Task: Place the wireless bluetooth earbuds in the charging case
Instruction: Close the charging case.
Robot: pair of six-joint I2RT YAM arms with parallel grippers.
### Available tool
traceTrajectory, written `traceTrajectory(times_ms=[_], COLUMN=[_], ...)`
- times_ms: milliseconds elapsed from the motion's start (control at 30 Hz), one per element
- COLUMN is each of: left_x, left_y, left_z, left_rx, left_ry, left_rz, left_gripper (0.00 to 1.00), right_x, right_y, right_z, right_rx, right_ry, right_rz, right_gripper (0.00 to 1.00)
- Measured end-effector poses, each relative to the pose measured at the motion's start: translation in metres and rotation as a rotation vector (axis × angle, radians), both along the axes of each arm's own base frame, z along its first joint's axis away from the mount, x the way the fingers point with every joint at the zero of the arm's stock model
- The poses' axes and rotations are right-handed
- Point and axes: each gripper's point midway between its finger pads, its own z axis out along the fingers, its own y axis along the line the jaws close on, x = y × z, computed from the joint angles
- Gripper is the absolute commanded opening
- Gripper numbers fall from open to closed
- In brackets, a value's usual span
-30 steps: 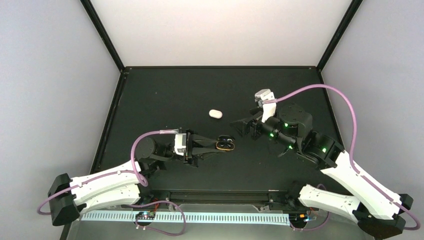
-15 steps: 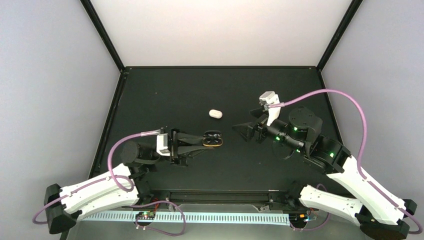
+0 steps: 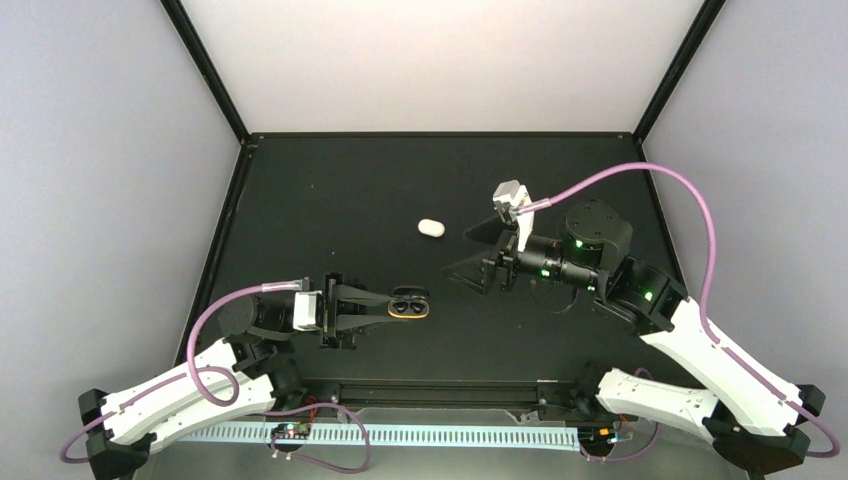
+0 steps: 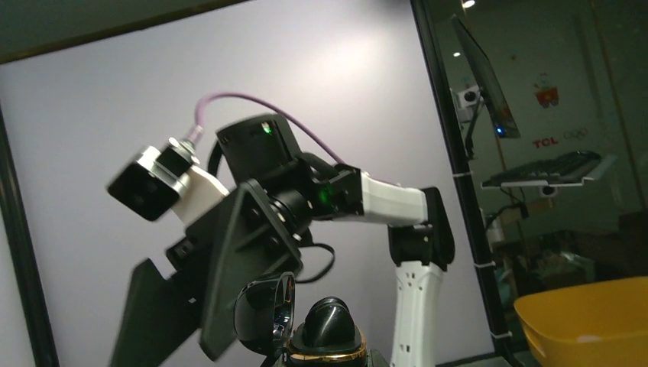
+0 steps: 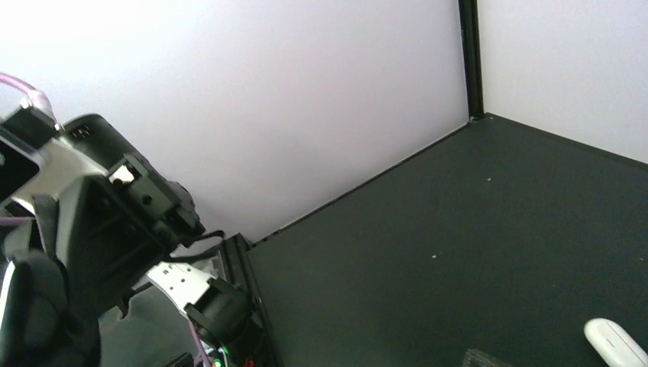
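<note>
Black counter (image 3: 330, 200), pale walls (image 3: 440, 60); red TCL lettering (image 4: 544, 143) in the room beyond.
White charging case (image 3: 431, 228) lies mid-counter; left gripper (image 3: 393, 306) clenches a dark gold-rimmed object (image 3: 412, 308); right gripper (image 3: 462, 255) spread, empty.

Matt black table (image 3: 330, 190); smooth white charging case (image 3: 431, 228), probably glossy plastic.

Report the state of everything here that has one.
Left gripper: shut on the case.
Right gripper: open, nothing between its fingers.
Case: lid open, dark inside, held in the left gripper.
White oval piece: lying on the table, apart from both grippers.
</note>
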Motion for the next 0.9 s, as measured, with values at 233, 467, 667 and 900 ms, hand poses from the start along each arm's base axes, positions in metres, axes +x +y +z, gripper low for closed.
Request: traceTrajectory(times_ms=[233, 467, 667, 900], left_x=[-0.008, -0.013, -0.015, -0.015], left_y=[-0.004, -0.004, -0.004, -0.004], left_z=[-0.008, -0.009, -0.008, -0.008], left_rx=[0.055, 0.067, 0.072, 0.073], left_ry=[-0.021, -0.04, -0.048, -0.051], left_rz=[-0.047, -0.064, -0.076, -0.076], left_gripper=[0.02, 0.02, 0.01, 0.02], right_x=[-0.005, -0.014, -0.023, -0.023], right_y=[0.013, 0.02, 0.028, 0.027], right_z=[0.015, 0.028, 0.023, 0.019], right_rx=[0.019, 0.027, 0.005, -0.016], right_ry=[-0.002, -0.031, -0.044, -0.055], right_rz=[0.034, 0.075, 0.117, 0.12], right_gripper=[0.92, 0.92, 0.92, 0.92])
